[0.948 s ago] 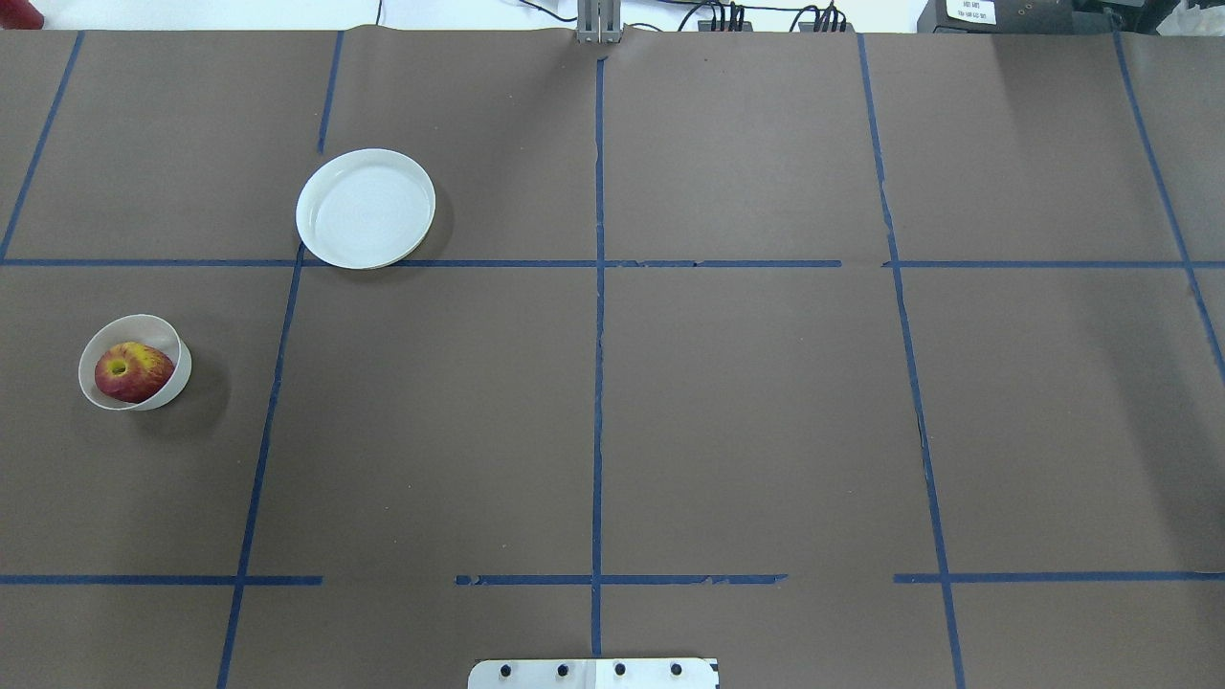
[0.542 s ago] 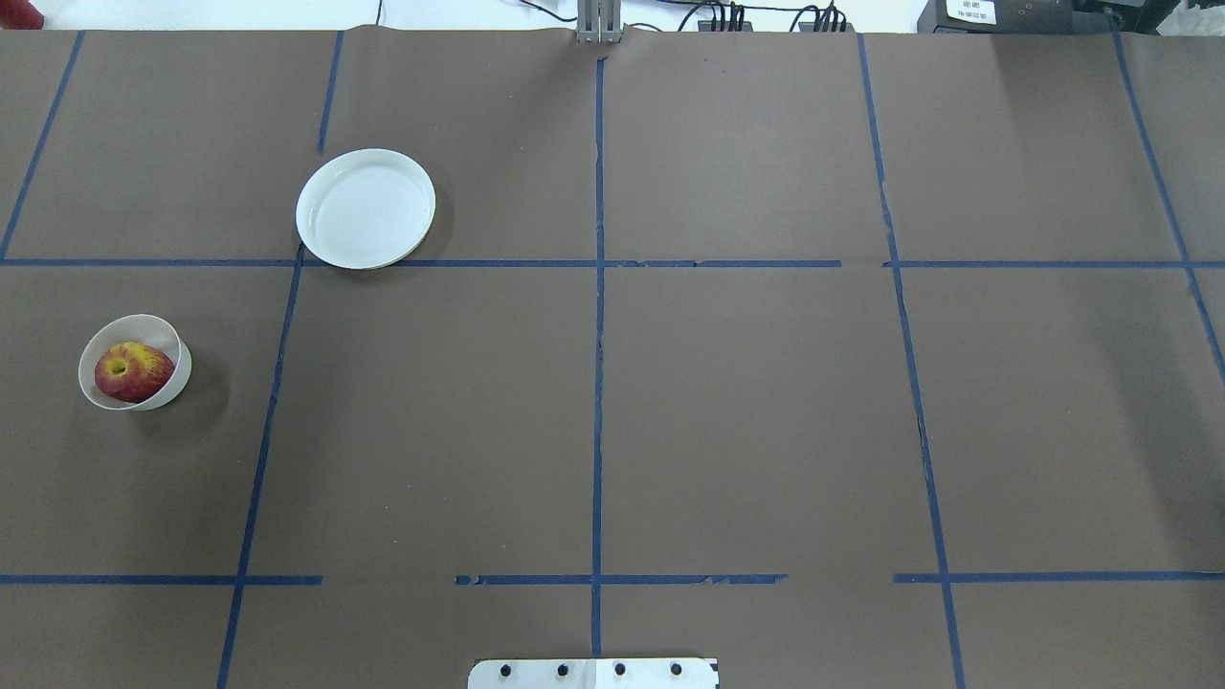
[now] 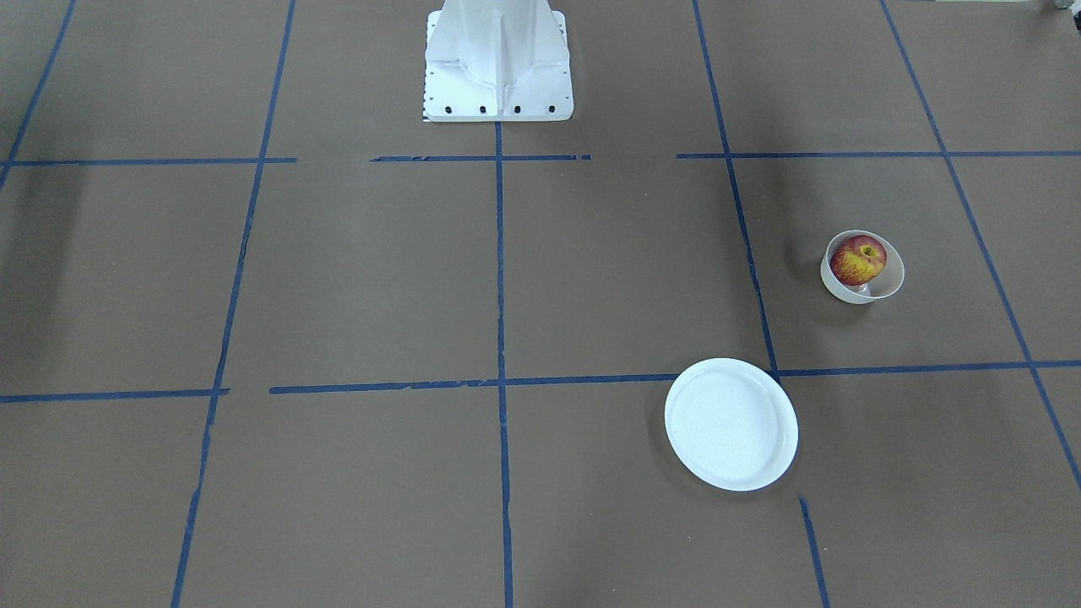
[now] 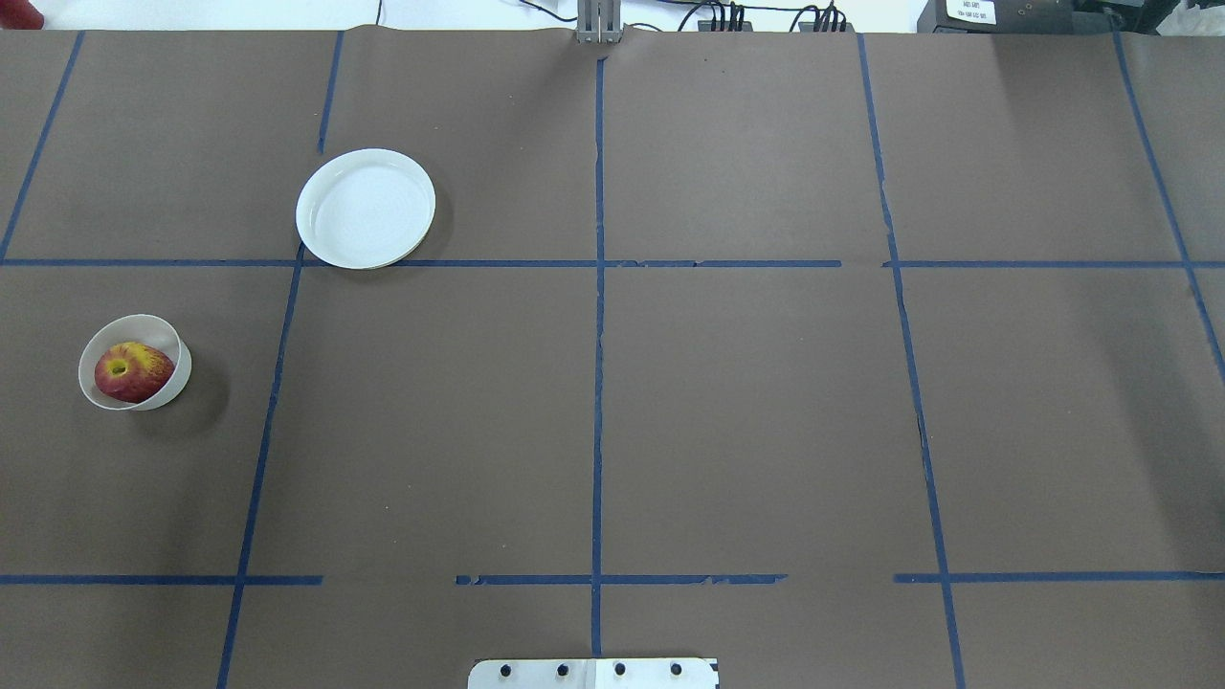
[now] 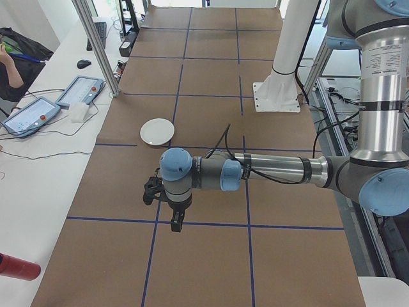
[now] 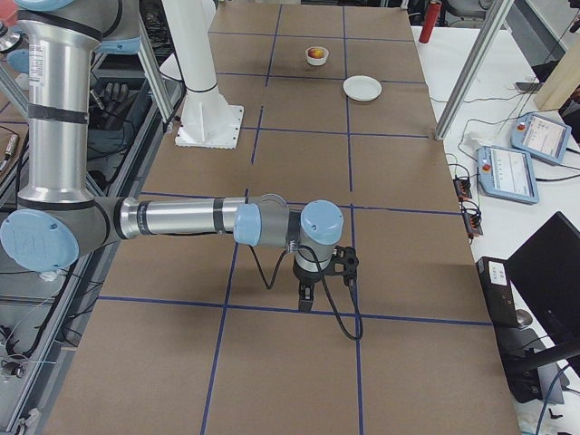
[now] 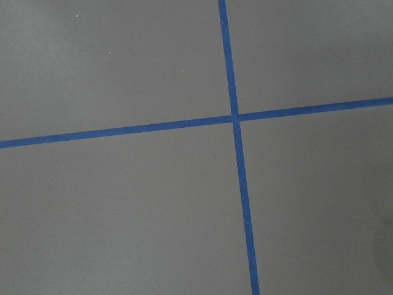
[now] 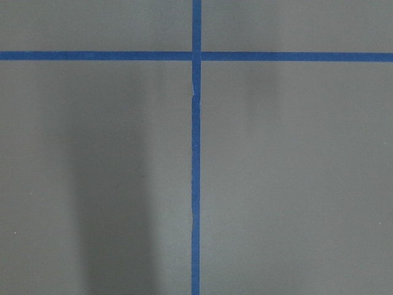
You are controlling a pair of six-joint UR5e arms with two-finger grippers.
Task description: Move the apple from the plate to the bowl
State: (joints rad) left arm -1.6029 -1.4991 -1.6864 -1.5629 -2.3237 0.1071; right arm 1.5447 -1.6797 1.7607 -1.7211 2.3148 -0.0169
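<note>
Red apple [image 4: 134, 372] sits in the bowl [image 4: 107, 331], apart from the plate [image 4: 366, 208]. The left gripper [image 5: 176, 225] and the right gripper [image 6: 304, 304] are empty, but I cannot tell whether they are open or closed.

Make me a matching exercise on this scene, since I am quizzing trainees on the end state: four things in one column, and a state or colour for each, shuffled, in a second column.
Column one:
1. apple
2. plate
3. bowl
4. blue tape

Column two:
A. holds the fruit
B. forms grid lines on the brown table cover
C. white and flat, nothing on it
D. red and yellow, resting inside a dish

Pairs: 1-D, 2-C, 3-A, 4-B
</note>
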